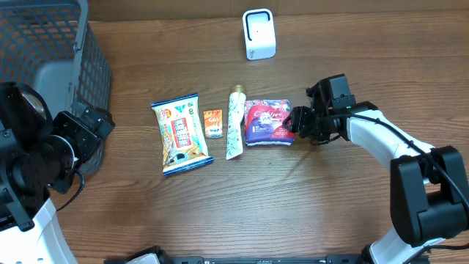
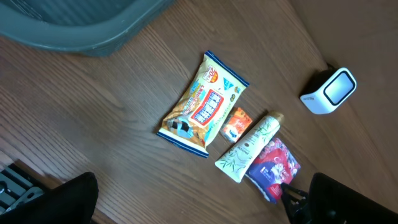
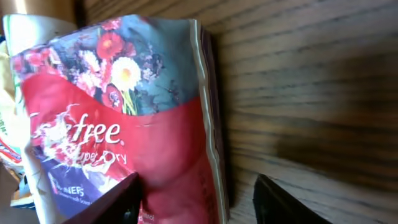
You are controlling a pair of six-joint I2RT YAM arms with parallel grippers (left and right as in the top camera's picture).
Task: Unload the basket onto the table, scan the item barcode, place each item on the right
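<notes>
The item nearest my right gripper (image 1: 297, 123) is a red and purple flowered pack (image 1: 267, 122), lying flat at the right end of a row of items. In the right wrist view the gripper (image 3: 198, 186) straddles the pack's (image 3: 124, 124) right edge: one finger rests over the pack, the other stands on the wood beside it with a gap, so the jaws are open. The white scanner (image 1: 259, 34) stands upright at the back of the table. My left gripper (image 1: 99, 126) hangs open at the far left, away from the items, its view (image 2: 202, 202) showing the row of items between its fingers.
Left of the pack lie a white tube (image 1: 234, 122), a small orange sachet (image 1: 213, 122) and a blue-edged snack bag (image 1: 181, 135). A grey mesh basket (image 1: 44, 44) fills the back left corner. The scanner (image 2: 329, 92) and pack (image 2: 273, 167) also show in the left wrist view.
</notes>
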